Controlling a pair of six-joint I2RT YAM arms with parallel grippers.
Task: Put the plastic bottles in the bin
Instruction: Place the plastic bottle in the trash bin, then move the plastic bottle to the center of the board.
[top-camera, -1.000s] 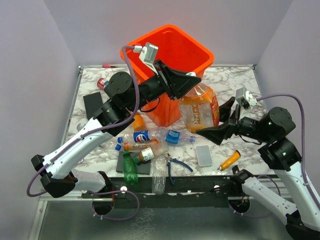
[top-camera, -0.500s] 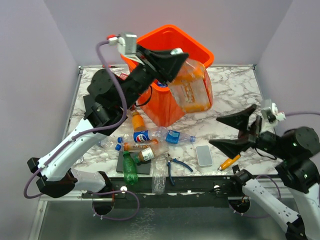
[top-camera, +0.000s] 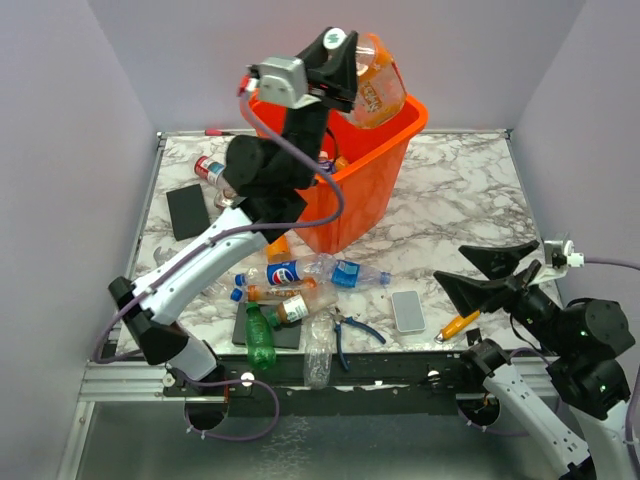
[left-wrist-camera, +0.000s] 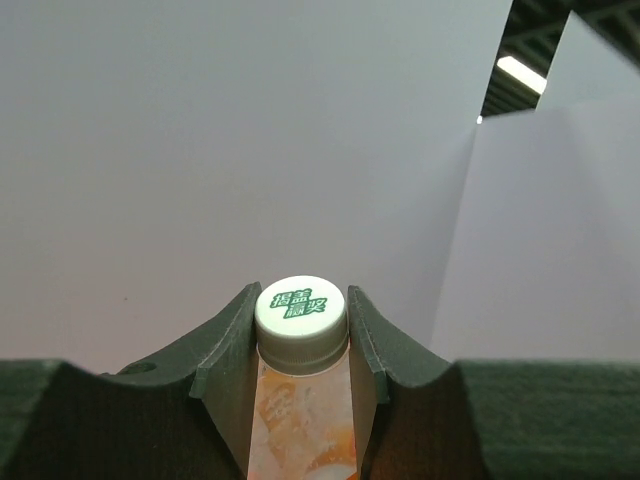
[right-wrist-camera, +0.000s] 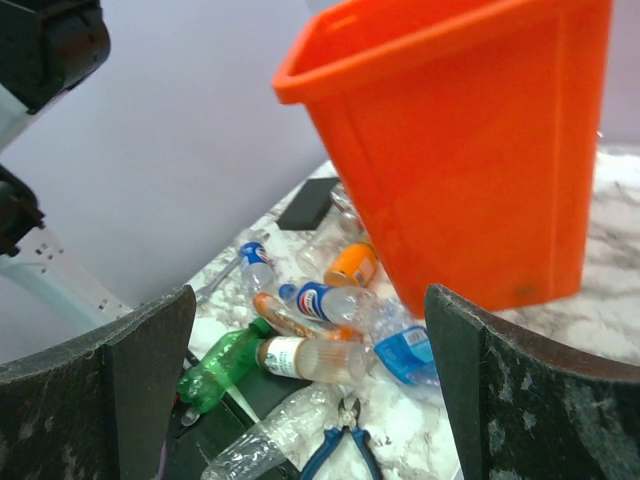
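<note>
My left gripper (top-camera: 338, 62) is shut on the neck of a large orange-tinted plastic bottle (top-camera: 375, 85), held high over the orange bin (top-camera: 400, 115). In the left wrist view the fingers (left-wrist-camera: 232, 350) clamp just under its white cap (left-wrist-camera: 301, 310). Several more plastic bottles lie in a pile (top-camera: 300, 285) in front of the bin, among them a green one (top-camera: 260, 337) and a blue-labelled one (top-camera: 350, 273). My right gripper (top-camera: 490, 275) hangs open and empty at the near right. Its view shows the bin (right-wrist-camera: 470, 150) and the green bottle (right-wrist-camera: 215, 370).
Blue-handled pliers (top-camera: 350, 330), a grey phone-like slab (top-camera: 407, 310) and an orange marker-like tool (top-camera: 458, 322) lie near the front edge. A black pad (top-camera: 185, 210) sits at the left, and a red-capped bottle (top-camera: 207, 168) behind it.
The left arm has lifted the large orange bottle higher and back over the bin. The right gripper has opened wide and pulled back to the near right.
</note>
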